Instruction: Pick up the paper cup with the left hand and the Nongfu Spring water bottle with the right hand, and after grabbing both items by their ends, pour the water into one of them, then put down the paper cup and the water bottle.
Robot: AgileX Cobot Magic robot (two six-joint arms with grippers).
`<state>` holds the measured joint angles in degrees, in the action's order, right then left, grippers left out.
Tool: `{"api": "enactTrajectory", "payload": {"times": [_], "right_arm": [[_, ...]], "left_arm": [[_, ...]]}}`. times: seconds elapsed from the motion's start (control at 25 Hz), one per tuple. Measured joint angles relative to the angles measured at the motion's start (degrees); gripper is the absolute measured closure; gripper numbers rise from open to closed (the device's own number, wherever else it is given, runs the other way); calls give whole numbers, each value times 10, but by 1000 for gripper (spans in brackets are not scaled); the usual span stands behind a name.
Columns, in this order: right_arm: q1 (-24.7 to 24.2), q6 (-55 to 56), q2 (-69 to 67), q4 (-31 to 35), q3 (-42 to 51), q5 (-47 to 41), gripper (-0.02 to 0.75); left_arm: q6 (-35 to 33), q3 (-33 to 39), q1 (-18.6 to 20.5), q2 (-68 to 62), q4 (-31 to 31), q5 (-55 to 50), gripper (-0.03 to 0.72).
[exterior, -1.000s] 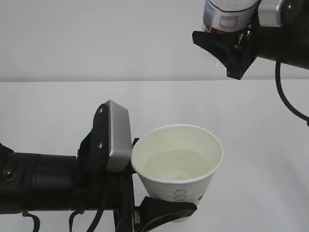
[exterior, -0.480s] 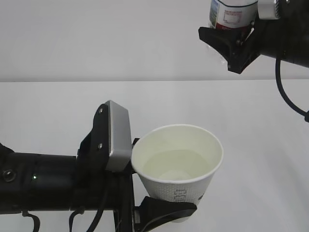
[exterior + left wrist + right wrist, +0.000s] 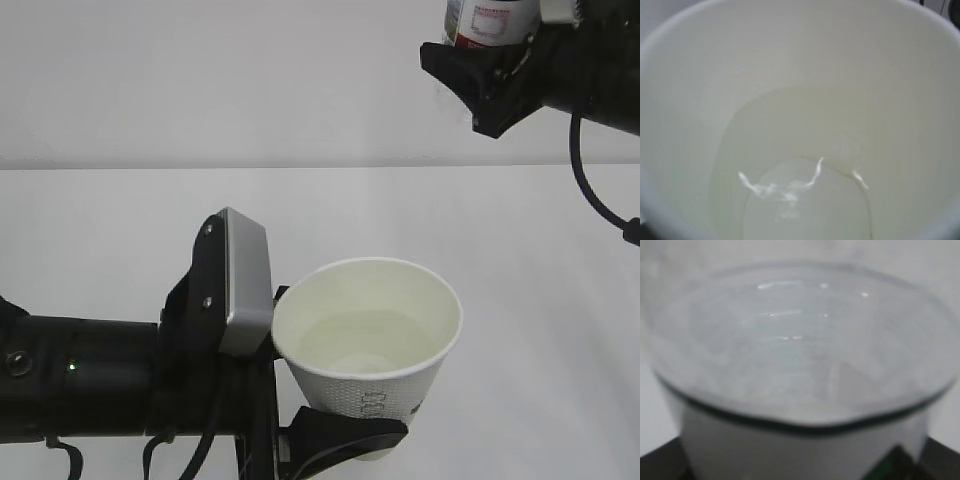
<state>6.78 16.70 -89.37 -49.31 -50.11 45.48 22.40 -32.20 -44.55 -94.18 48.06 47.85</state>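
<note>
L side first: the left hand, the L end effector, is grasping the paper cup low on its wall near the base, w/ one black finger wrapping under the front, cup sitting upright & level above the table. The water is lying in the bottom of it, maybe a third full by my guess, w/ a few glints on the surface in the L wrist view; cream inside walls are looking dry above the waterline.

Moving R: the right hand, the R end effector, is clenching the Nongfu Spring water bottle up at the top edge of the room view, well apart from the cup & higher. Only the labelled lower part is showing; can't tell its tilt for sure. R wrist view is blurry, clear ribbed plastic filling it, can't tell how much is left inside.

Judging pour as done, set-down is next. To do it well: keep the cup level while lowering, go slow so nothing slops over the rim, release only once the base is touching the table. Bottle: bring it upright before lowering, set it well apart from the cup
</note>
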Motion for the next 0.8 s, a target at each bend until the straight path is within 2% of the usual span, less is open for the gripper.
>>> {"api": "enactTrajectory", "payload": {"times": [0.8], "right_arm": [[0, 1, 0, 90, 0, -65, 214]], "left_arm": [[0, 0, 0, 0, 0, 0, 175]]}}
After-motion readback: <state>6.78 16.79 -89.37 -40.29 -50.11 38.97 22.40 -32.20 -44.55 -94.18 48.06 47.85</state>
